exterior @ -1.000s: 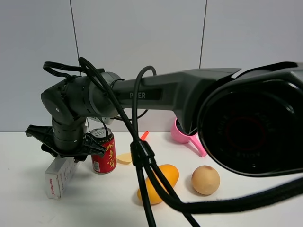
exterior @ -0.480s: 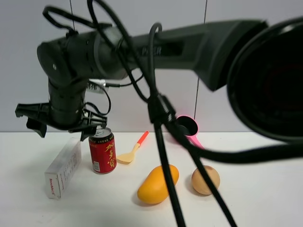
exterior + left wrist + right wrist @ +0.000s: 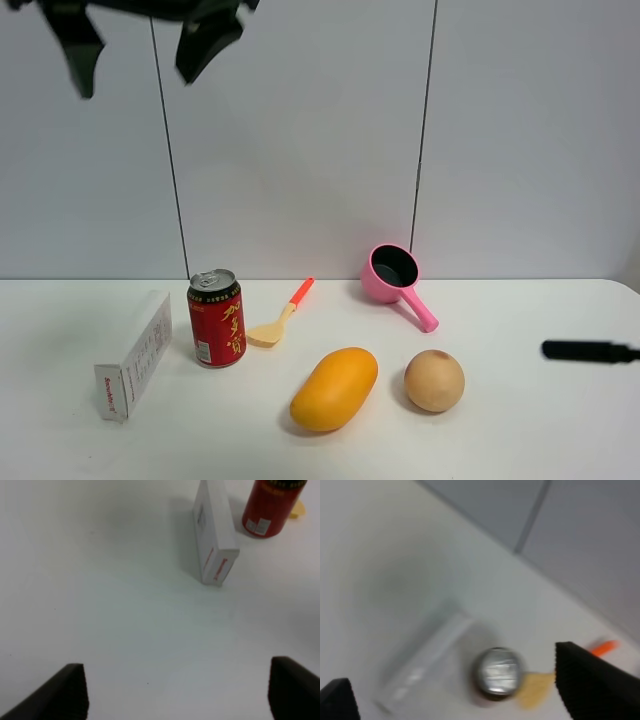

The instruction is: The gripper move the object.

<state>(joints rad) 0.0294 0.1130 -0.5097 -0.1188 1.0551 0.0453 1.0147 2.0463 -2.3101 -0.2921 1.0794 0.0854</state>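
Two edge-cropped black two-fingered claws gaped wide, left claw (image 3: 176, 680) and right claw (image 3: 138, 80); white rectangular cardboard box (image 3: 135, 352) rested on white tabletop (image 3: 540, 430) before grey panelled wall (image 3: 300, 130).

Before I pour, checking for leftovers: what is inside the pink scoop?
The pink scoop shows only a dark interior, with nothing poking out. Its shadowed bottom cannot be made out.

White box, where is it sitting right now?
In the exterior high view the white box lies on the left of the white table, just left of the red drink can, with a small gap between them.
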